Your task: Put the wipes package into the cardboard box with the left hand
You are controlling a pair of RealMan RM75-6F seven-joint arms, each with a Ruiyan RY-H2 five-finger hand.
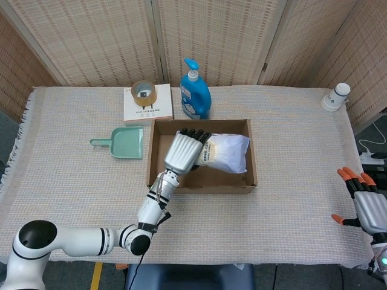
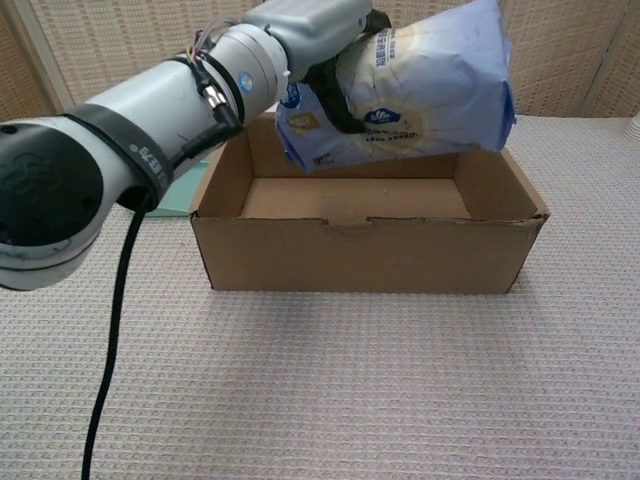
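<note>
My left hand (image 1: 184,151) grips the blue and white wipes package (image 1: 227,152) by its left end. In the chest view the hand (image 2: 318,30) holds the package (image 2: 420,90) tilted, right end higher, just above the open cardboard box (image 2: 365,250). From the head view the package hangs over the box (image 1: 251,175), inside its outline. The box floor looks bare in the chest view. My right hand (image 1: 369,208) hovers at the table's front right edge, fingers spread, holding nothing.
A green dustpan (image 1: 124,143) lies left of the box. Behind it are a white booklet (image 1: 148,109) with a tape roll (image 1: 144,92) on top and a blue pump bottle (image 1: 195,93). A small white bottle (image 1: 335,96) stands at the far right.
</note>
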